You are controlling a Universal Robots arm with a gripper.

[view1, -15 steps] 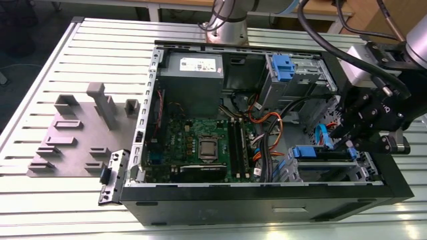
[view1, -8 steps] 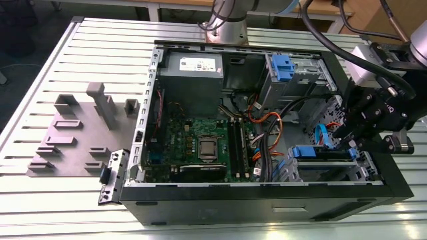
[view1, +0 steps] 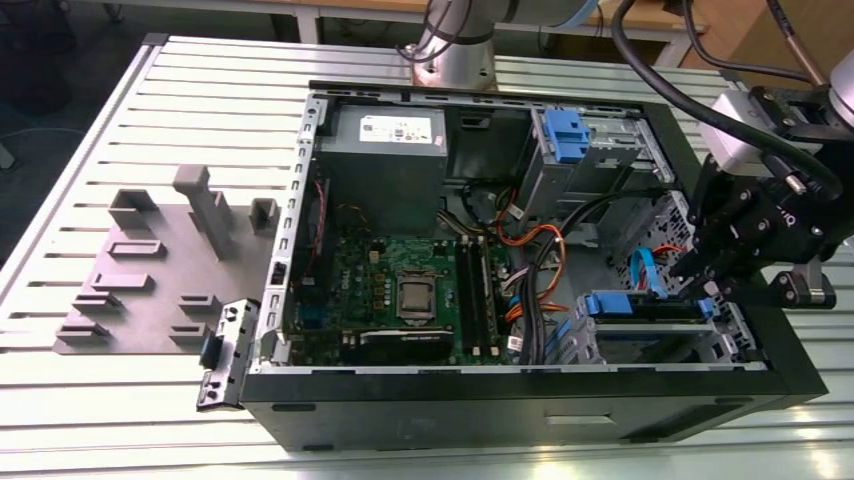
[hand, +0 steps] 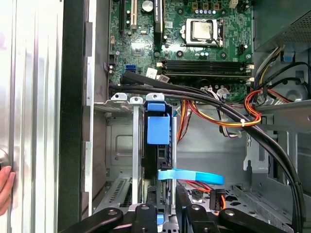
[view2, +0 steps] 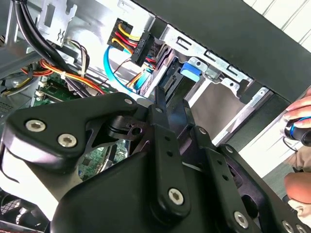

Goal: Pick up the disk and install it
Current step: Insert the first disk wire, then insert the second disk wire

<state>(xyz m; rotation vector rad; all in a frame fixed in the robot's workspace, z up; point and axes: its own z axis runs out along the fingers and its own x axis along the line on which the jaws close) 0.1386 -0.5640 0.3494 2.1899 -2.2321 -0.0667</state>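
The black linkage gripper (view1: 707, 285) is just above the end of the silver-grey disk in its bright blue plastic carrier (view1: 638, 305), at the exterior view's lower right. The disk stands edge-on inside the drive cage of the open black computer case (view1: 534, 400).

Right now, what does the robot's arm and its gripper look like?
The arm's silver-grey tubular column rises behind the black computer case, trailing thick black cables. The matte black gripper has jointed finger links with silver screw heads and a light grey wrist block.
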